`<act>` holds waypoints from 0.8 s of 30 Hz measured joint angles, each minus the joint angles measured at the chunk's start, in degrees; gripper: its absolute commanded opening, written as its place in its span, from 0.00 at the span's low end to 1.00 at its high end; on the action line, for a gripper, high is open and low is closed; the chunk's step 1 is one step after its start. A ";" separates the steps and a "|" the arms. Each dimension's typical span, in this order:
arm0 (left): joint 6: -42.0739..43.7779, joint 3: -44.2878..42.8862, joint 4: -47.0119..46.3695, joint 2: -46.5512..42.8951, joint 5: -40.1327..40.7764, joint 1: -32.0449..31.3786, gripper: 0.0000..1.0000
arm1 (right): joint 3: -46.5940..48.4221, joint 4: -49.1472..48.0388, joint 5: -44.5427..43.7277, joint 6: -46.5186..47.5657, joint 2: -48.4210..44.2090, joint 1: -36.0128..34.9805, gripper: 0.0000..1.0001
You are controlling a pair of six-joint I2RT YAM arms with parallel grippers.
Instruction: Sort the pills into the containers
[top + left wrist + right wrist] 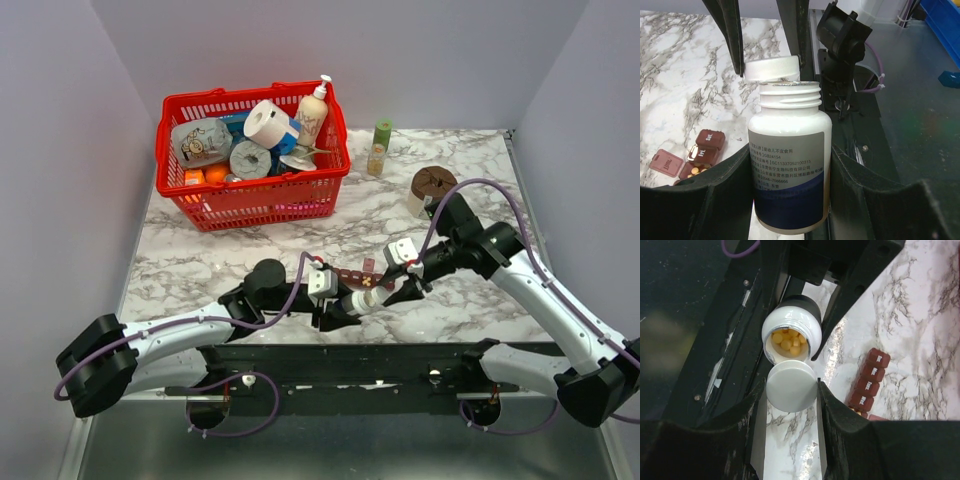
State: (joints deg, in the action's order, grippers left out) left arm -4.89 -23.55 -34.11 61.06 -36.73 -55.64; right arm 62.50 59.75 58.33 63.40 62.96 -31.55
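My left gripper (343,313) (790,167) is shut on a white pill bottle (789,165) with a grey and blue label, held near the table's front edge. The bottle is uncapped, and yellow pills (788,342) show inside its mouth. My right gripper (402,292) (791,388) is shut on the bottle's white cap (791,389) (771,69), held just off the bottle's mouth. The containers, a dark red-brown strip of compartments (350,272) (704,150) (870,379), lie on the marble just behind the grippers. Some of its lids are open, with pills inside.
A red basket (250,205) full of household items stands at the back left. A green-capped bottle (380,148) and a round cream tub with brown top (430,190) stand at the back right. The black base rail (340,365) runs along the near edge.
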 measured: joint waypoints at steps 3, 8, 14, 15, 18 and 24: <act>0.15 -0.35 0.85 0.17 -0.24 0.00 0.00 | 0.52 0.04 -0.48 0.11 0.81 -1.18 0.22; 0.50 -0.48 1.36 0.35 -0.33 -0.26 0.00 | 2.82 0.72 -0.42 0.09 2.40 -2.16 0.22; 0.61 -1.11 1.42 0.35 -0.31 -0.33 0.00 | 5.05 1.42 0.98 0.07 2.82 -2.51 0.22; 0.59 -1.16 1.27 0.35 -0.28 -0.33 0.00 | 5.05 1.46 1.29 0.04 2.91 -2.71 0.22; 0.52 -1.16 0.94 0.35 -0.17 -0.33 0.00 | 5.03 1.44 1.73 -0.15 3.17 -3.50 0.22; -0.63 -1.16 -0.46 0.35 0.15 -0.37 0.00 | 4.90 0.59 2.80 -0.44 3.19 -4.50 0.22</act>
State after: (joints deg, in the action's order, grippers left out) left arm -5.52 -24.71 -34.57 61.41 -36.58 -56.01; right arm 67.40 60.34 61.12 62.96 66.15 -36.05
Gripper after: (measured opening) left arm 0.594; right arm 0.440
